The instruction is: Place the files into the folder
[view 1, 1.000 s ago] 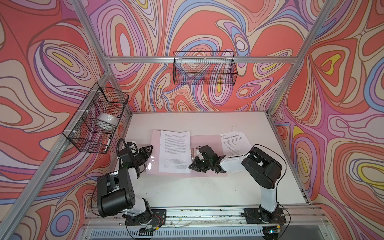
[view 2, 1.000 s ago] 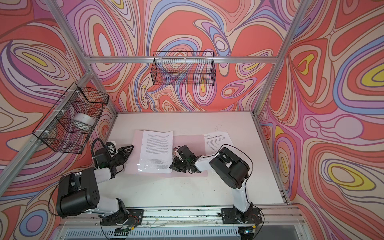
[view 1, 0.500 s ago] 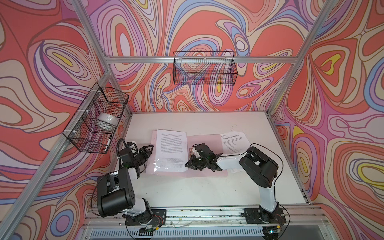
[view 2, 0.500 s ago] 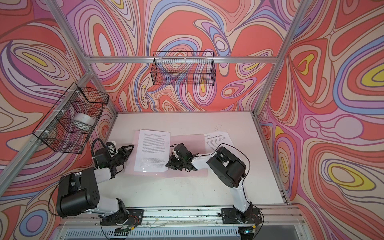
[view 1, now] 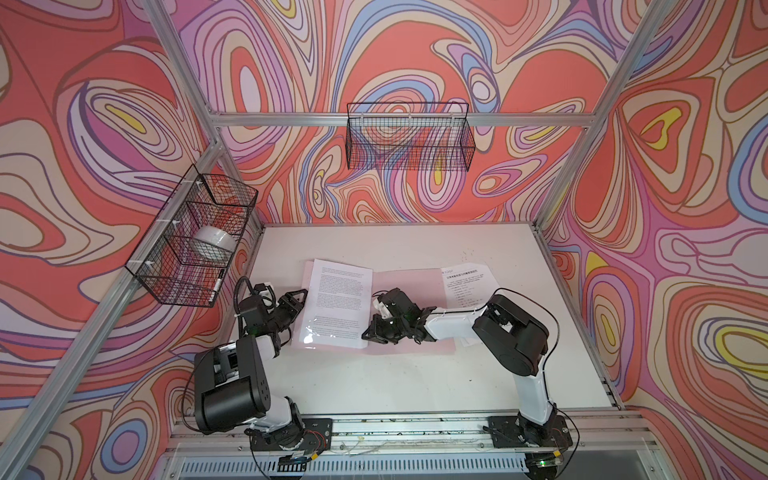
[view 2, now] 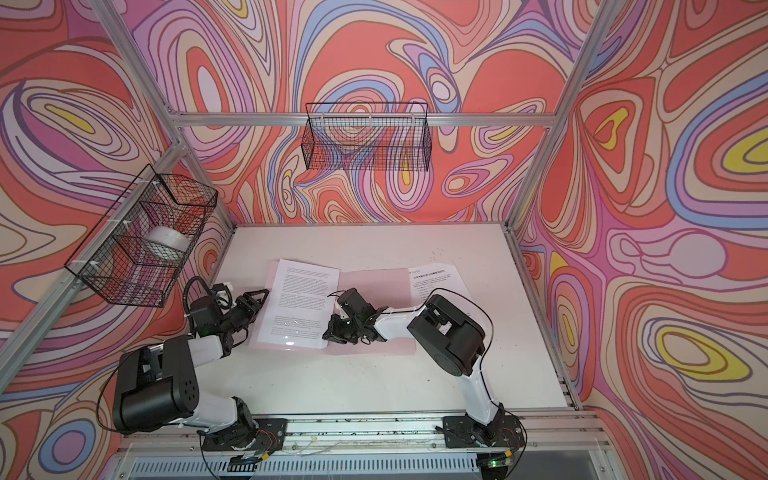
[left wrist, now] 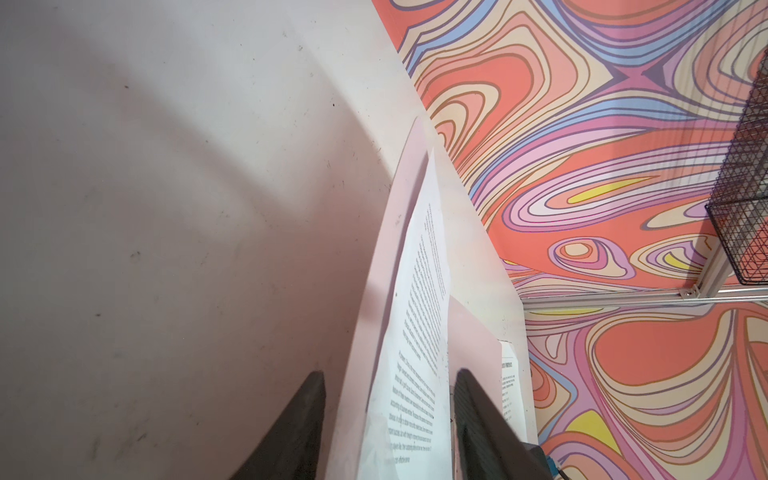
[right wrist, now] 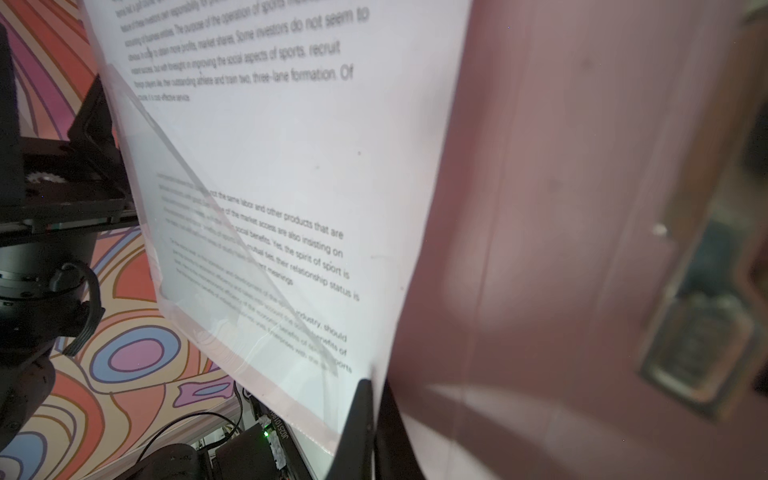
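Right now I am looking down on the bench [view 1: 395,390], where the folder [view 1: 415,291] is lying open and flat across the middle, a little nearer the left edge than the right. Of the files, the dense-text sheet [view 1: 338,299] is resting on the folder's left half, slightly tilted, with its far end poking out past the folder's far edge. The right half is showing bare pink. The heading sheet [view 1: 465,282] is lying outside the folder, toward the bench's right edge. It is meeting the folder's right edge, and the right arm is crossing over its near end.

The right gripper [view 1: 368,334] is reaching across to the near right corner of the dense-text sheet. Through its wrist camera I am seeing the two fingers [right wrist: 357,415] pressed together, with that corner of paper pinched between them. A clear corner pocket [right wrist: 195,232] is overlapping the sheet's other near corner, and the print is reading through it.

The left gripper [view 1: 302,296] is sitting low at the folder's left edge, jaws partly apart. In its wrist view the edges of the folder and the sheet are running between the fingers [left wrist: 299,415] with space on both sides, so it is gripping nothing.
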You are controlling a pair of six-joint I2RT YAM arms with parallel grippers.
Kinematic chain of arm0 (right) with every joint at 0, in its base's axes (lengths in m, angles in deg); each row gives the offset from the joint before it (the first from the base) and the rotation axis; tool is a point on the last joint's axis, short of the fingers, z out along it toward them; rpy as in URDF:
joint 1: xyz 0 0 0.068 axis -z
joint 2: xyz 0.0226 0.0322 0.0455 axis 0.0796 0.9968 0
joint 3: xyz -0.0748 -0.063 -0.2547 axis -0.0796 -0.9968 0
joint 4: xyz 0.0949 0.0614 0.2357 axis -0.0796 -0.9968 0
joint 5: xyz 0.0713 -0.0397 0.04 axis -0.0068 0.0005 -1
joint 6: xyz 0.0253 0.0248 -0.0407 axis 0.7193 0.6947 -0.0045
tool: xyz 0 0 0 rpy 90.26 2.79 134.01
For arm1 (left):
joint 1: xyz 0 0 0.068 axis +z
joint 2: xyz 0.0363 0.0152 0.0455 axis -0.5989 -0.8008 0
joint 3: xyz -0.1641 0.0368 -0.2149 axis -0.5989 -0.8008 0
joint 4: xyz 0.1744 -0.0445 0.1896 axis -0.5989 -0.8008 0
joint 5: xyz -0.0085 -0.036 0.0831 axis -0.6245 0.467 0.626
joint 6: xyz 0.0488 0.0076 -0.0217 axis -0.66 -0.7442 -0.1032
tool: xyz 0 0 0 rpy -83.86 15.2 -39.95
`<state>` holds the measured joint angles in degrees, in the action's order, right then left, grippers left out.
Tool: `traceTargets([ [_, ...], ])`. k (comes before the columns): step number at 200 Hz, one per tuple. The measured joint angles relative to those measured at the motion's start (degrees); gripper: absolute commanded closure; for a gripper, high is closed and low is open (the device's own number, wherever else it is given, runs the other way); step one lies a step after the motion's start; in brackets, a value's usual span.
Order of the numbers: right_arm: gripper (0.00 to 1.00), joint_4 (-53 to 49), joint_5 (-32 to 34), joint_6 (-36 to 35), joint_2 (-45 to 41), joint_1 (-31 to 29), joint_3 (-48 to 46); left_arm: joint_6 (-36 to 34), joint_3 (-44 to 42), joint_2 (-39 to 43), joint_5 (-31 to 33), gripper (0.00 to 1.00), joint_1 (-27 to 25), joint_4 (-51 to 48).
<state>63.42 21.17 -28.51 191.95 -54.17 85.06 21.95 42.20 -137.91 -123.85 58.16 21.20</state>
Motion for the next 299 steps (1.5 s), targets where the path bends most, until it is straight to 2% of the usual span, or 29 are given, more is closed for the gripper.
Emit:
traceTargets([
  [123,1.0,-6.4,-0.6,-7.4,2.2,-1.6,5.7,0.0,0.0,0.0,0.0,0.5,-0.1,0.0],
  [130,0.81,-6.8,-0.6,-7.8,2.3,-1.6,5.7,0.0,0.0,0.0,0.0,0.49,-0.1,0.0],
  [147,0.44,-8.5,0.0,-8.9,2.1,-1.6,6.1,0.0,0.0,0.0,0.0,0.5,-0.1,0.0],
  [156,0.33,-9.6,0.5,-9.9,1.5,-1.6,6.4,0.0,0.0,0.0,0.0,0.5,-0.2,0.0],
  [161,0.3,-10.4,1.1,-10.6,0.8,-1.7,6.7,0.0,0.0,0.0,0.0,0.5,-0.3,0.0],
  [194,0.29,-19.4,6.8,-15.0,-4.9,-0.3,8.7,0.0,0.0,-0.1,0.0,0.5,-0.4,0.0],
  [228,0.31,-24.6,9.4,-19.1,-5.2,5.5,15.1,0.1,0.0,-1.5,-0.1,0.5,-0.4,0.3],
  [262,0.32,-27.0,9.8,-22.6,2.7,10.6,26.8,0.6,0.0,-2.5,-0.4,0.5,-0.4,1.3],
  [299,0.31,-31.1,10.6,-26.3,13.4,12.0,41.1,1.1,0.0,-3.0,-0.5,0.5,-0.4,1.9],
])
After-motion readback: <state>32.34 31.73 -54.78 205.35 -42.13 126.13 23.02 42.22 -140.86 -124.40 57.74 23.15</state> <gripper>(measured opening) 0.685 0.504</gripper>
